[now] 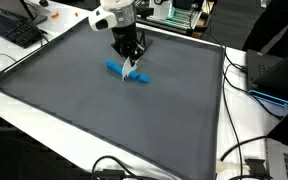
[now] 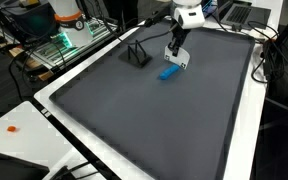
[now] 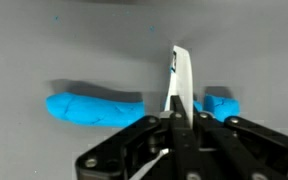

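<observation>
My gripper (image 1: 130, 58) hangs low over the middle back of a dark grey mat (image 1: 104, 120) and is shut on a thin, flat white object (image 3: 181, 80) with a small blue mark near its tip. A long and a short bright blue piece lie flat on the mat by the white object. In the wrist view the white object stands right of the long piece and partly hides the short one. The gripper (image 2: 176, 50), the white object (image 2: 181, 63) and the blue pieces (image 2: 170, 73) also show in an exterior view. I cannot tell whether the white tip touches either blue piece (image 1: 124, 72).
A small black stand (image 2: 136, 55) sits on the mat (image 2: 154, 120) near the gripper. A keyboard (image 1: 14, 30) lies on the white table beyond the mat. A dark laptop (image 1: 279, 75) and cables (image 1: 239, 150) lie at the mat's side. A shelf with electronics (image 2: 59, 40) stands nearby.
</observation>
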